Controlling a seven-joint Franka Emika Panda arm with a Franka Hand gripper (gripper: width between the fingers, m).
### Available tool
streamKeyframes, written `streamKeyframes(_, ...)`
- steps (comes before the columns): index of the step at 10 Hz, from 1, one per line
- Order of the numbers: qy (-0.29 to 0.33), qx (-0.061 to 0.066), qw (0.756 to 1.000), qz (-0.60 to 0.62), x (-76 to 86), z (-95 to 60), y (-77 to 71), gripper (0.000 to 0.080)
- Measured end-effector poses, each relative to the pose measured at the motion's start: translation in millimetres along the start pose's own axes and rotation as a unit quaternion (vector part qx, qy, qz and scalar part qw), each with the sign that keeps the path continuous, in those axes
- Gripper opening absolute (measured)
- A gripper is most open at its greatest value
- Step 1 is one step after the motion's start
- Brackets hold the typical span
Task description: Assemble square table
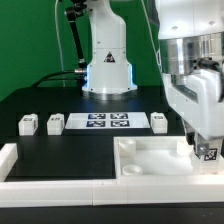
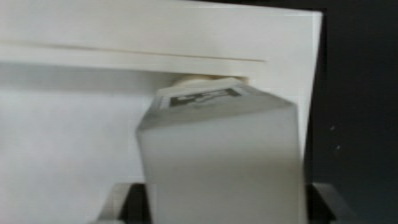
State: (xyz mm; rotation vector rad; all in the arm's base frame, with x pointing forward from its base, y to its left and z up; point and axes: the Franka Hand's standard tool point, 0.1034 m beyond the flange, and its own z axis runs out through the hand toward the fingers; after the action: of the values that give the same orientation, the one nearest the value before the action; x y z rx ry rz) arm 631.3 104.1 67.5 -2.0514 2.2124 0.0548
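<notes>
We see a matte black tabletop (image 1: 80, 150) under even light, with green background and hanging cables at the exterior view's left and the white arm further right. A white border rail (image 1: 12, 160) bounds the near left corner and runs along the front edge.

Just inside it, toward the back, two loose legs (image 1: 28, 123) (image 1: 55, 124) stand side by side, a little apart, each showing a tag. Next comes the marker board (image 1: 105, 122), lying flat. Behind it rises the arm's white base (image 1: 107, 65), with a blue glow at its sides. Just beside the board's right end stands a third leg (image 1: 159, 121).

Nearer the front, the square slab (image 1: 150, 160) lies flat on the black surface, its rounded corner recesses upward.

Over the slab's right side the jaws are clamped on a fourth leg (image 1: 208, 152). In the wrist view this leg (image 2: 214, 150) fills the middle, tag outward, its far end at a round recess in the slab (image 2: 107, 110). We cannot tell whether they touch.
</notes>
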Motion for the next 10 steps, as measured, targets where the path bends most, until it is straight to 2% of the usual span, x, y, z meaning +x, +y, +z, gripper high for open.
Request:
streamKeyframes(1,-0.001,0.000,0.997,0.079,0.4,0.5,2.9,0.0296)
streamKeyframes(2,-0.003,0.004,0.995,0.103,1.4,0.4,3.8,0.0296)
streamKeyframes(4,-0.004,0.001,0.985,0.173,1.1,0.2,5.3,0.0296)
streamKeyframes(9,-0.003,0.001,0.981,0.191,0.7,0.9,7.1,0.0297)
streamKeyframes(10,-0.003,0.000,0.983,0.184,0.5,1.4,7.4,0.0479)
